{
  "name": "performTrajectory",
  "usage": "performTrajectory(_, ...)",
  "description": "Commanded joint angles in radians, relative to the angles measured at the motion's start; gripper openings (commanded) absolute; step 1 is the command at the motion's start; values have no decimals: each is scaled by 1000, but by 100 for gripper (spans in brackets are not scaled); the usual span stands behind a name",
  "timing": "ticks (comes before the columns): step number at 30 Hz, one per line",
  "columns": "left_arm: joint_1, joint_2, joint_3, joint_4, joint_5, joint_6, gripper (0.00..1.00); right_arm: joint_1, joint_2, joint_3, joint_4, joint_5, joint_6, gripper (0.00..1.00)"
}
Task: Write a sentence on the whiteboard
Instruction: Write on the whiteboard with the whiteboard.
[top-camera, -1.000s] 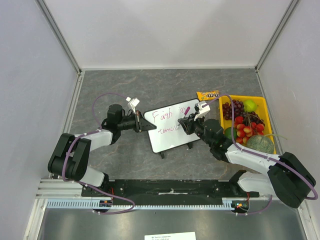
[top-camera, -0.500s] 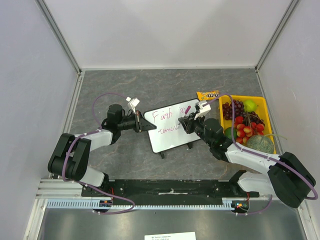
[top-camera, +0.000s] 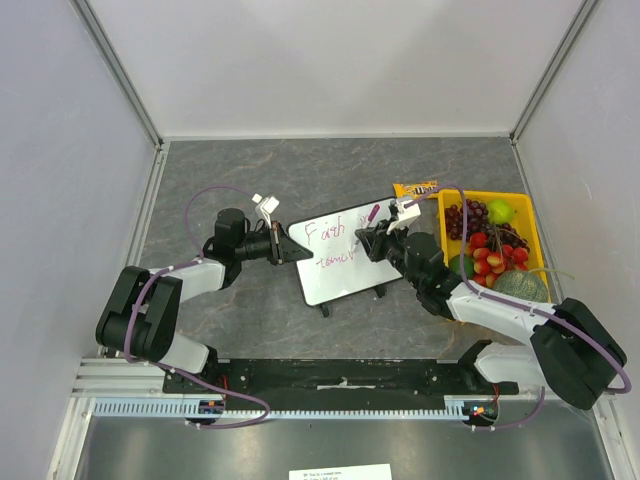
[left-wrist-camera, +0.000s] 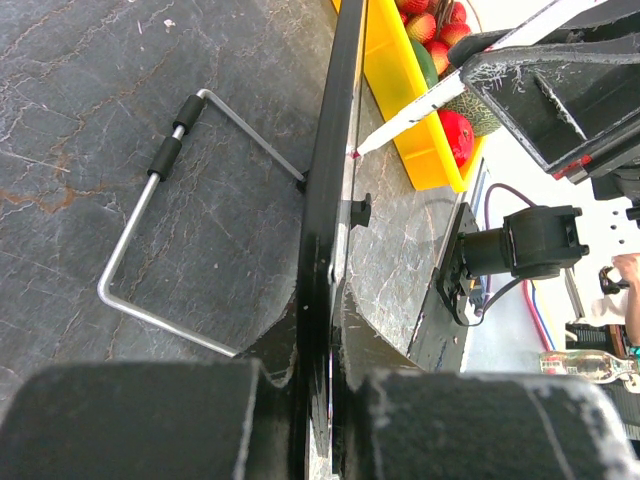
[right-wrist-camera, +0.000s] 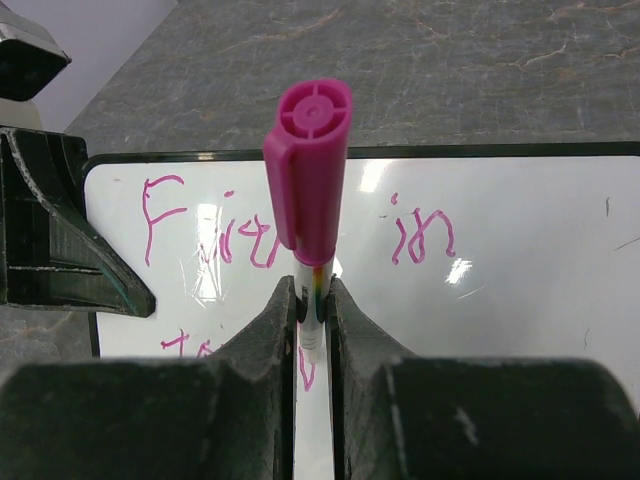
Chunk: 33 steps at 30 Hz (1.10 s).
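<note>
While your right gripper (right-wrist-camera: 312, 325) pinches the marker (right-wrist-camera: 308, 170) and the left gripper (left-wrist-camera: 325, 385) clamps the whiteboard (right-wrist-camera: 540, 260), press lightly tbh; the sentence (right-wrist-camera: 148, 225) runs just beyond the right jaws.

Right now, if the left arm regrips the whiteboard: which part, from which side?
The left short edge, coming in from the left, a finger on each face. The whiteboard stands propped on its wire stand, so that thin framed edge is free to pinch, as the left gripper does. The right side is taken by the right gripper with the marker, and the middle carries the sentence.
</note>
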Motion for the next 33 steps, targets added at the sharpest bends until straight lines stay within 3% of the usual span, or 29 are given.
performTrajectory(1, 21, 41, -28, -105, -193, 136, 2, 2, 7, 40, 25, 54, 7, 0)
performTrajectory(23, 21, 44, -25, -103, -192, 136, 2, -4, -93, -3, -7, 83, 12, 0)
performTrajectory(33, 21, 43, -25, -105, -192, 136, 2, -2, -10, 4, 13, 89, 18, 0)
